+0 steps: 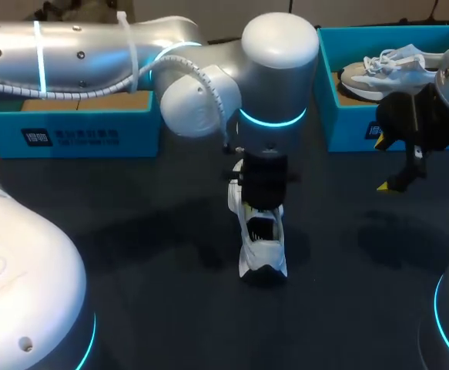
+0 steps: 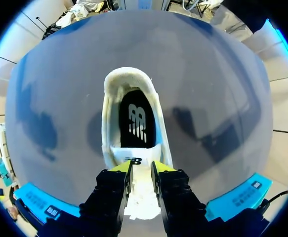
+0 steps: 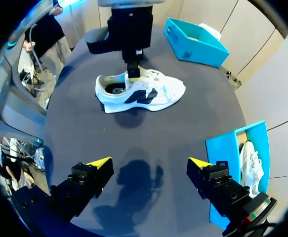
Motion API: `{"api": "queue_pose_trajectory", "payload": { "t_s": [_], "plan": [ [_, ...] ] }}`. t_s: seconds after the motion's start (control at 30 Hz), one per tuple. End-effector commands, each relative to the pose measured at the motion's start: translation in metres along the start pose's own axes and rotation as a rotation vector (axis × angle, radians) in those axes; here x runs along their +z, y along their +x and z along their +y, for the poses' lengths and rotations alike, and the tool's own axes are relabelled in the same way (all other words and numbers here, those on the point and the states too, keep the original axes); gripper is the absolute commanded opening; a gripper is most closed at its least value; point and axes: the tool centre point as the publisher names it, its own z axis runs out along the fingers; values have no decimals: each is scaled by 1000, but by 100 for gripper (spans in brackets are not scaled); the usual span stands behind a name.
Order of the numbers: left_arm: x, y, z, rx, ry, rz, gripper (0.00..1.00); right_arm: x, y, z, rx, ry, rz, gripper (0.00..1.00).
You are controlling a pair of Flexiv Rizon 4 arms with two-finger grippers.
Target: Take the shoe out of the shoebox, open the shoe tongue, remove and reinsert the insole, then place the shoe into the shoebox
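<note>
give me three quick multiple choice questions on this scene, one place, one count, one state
1. How many blue shoeboxes stand on the table? A one B three C two
2. Where is the white shoe under the left hand? A in a shoebox B on the table C held in the air
3. How is the right hand? A open, empty B shut on a shoe C shut on an insole
Answers: 1 C, one at each far side; 2 B, its sole rests on the dark top; 3 A, wide open with nothing in it.

Cloth shoe [image 3: 163, 89] & matt table [image 1: 132, 231]
</note>
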Motion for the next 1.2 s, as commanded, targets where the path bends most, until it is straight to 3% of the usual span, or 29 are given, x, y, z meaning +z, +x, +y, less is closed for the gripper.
{"api": "queue_pose_trajectory", "payload": {
  "t_s": [0.03,0.2,0.4,0.77,0.97,1.07,1.13,1.17,1.2],
  "plan": [
    [6,1,-7,-3,3,-6,26,1,1,0,0,1,-1,100],
    [1,2,-13,-22,10,-6,27,1,1,0,0,1,-1,100],
    [-8,-4,-2,-65,-8,-6,27,1,1,0,0,1,-1,100],
    [6,-4,-10,-103,27,26,27,1,1,0,0,1,-1,100],
    [-21,10,-8,-263,51,12,28,1,1,0,0,1,-1,100],
    [-30,15,-8,-333,74,-14,45,1,1,0,0,1,-1,100],
    [-32,17,-9,-340,81,-15,90,1,1,0,0,1,-1,100],
    [-32,17,-9,-340,81,-15,100,1,1,0,0,1,-1,100],
    [-32,17,-9,-340,81,-15,100,1,1,0,0,1,-1,100]
  ]
}}
